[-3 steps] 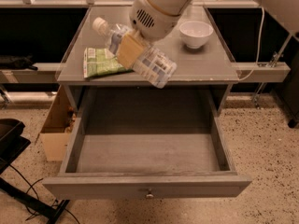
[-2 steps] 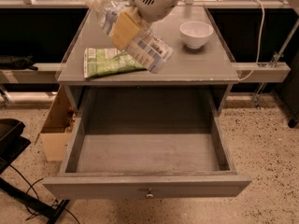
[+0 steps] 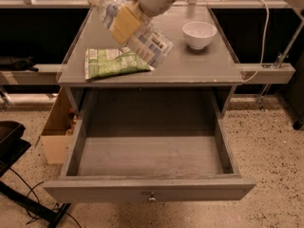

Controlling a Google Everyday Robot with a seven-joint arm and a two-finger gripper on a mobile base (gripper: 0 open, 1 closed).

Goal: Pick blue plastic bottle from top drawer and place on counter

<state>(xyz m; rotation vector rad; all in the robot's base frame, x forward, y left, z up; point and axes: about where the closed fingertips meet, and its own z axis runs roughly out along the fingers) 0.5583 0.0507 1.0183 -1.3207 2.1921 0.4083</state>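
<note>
Fingers of the gripper clasp the blue plastic bottle around its middle, holding it tilted over the counter beside the green snack bag. That mid-body hold probably keeps it balanced for setting down, and the top drawer stands open below.

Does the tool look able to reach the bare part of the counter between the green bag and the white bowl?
Probably yes. The tool, shut on the tilted blue plastic bottle, hangs above the counter, and nothing stands between the green bag and the white bowl.
</note>
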